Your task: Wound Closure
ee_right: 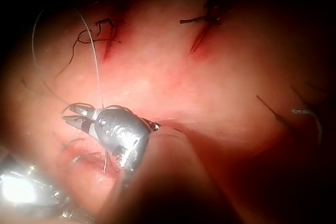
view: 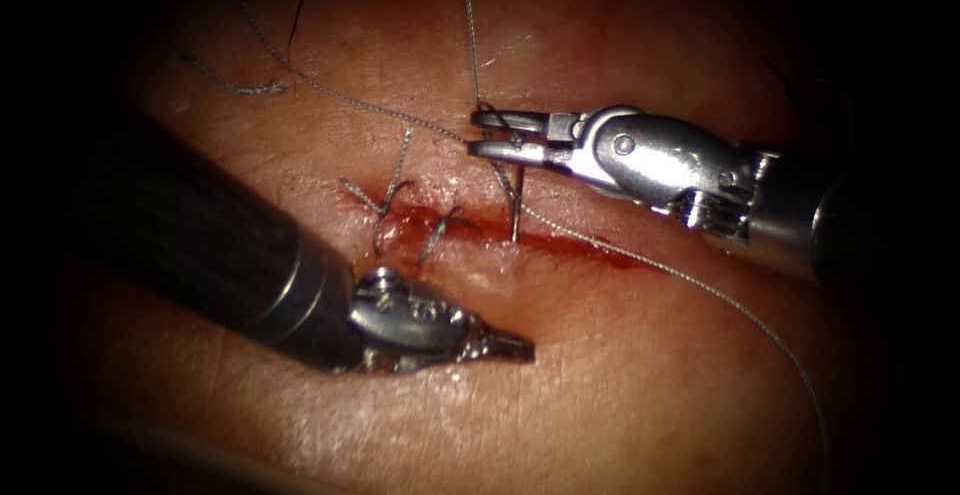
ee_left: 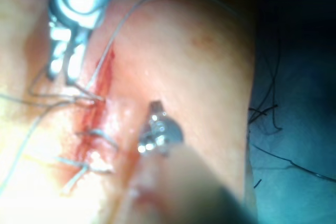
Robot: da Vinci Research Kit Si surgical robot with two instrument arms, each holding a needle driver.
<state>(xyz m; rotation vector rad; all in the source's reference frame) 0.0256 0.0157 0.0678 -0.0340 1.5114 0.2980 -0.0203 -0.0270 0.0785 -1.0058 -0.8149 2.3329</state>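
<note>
Thread (view: pixel 517 200) — in the cut (view: pixel 500 227), below right tool's fingers (view: pixel 492 133).

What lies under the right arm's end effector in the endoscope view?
Under the right end effector lie the tissue, thread and the cut with red fluid. Its jaws look parted around thread. The tissue directly beneath it is covered.

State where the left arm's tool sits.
Endoscope view: the left tool lies below the cut, on the tissue, jaws shut, holding nothing.
</note>
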